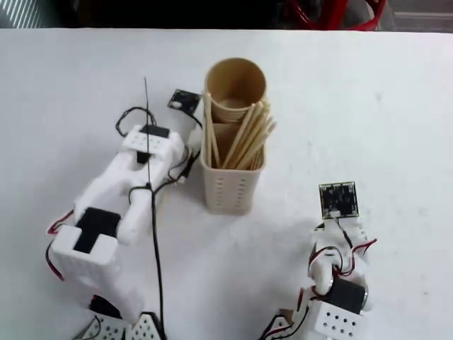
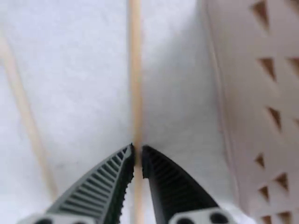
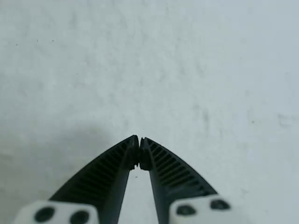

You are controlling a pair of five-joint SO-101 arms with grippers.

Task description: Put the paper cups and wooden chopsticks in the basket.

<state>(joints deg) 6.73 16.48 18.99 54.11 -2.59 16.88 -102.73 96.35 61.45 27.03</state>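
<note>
Presently, the basket (image 1: pixel 230 185) stands upright near the middle of the white table (image 1: pixel 396 106). A stack of paper cups (image 1: pixel 235 83) sits in its far end, the top cup rising clear of the rim. A bundle of chopsticks (image 1: pixel 251 138) stands in the basket in front of the cups, the upper ends leaning toward the right arm's side.

The left arm (image 1: pixel 134 177) is stretched out toward the basket, its front end just beside the basket wall on that side. In the left wrist view the left gripper (image 2: pixel 138 150) has its jaws drawn almost together, pinching a single chopstick (image 2: pixel 135 84) at the tips. That stick runs straight on past the tips over the white surface, alongside the perforated outer wall of the basket and apart from it. A second chopstick (image 2: pixel 23 116) lies on the other side of the held one, away from the basket and clear of the jaws. Where the held stick's far end rests cannot be determined.

The right arm (image 1: pixel 338 262) sits folded at the near right part of the table, well apart from the basket, with a small circuit board (image 1: pixel 338 200) at its front. The right gripper (image 3: pixel 139 142) has its jaws pressed together with nothing between them, above bare table
</note>
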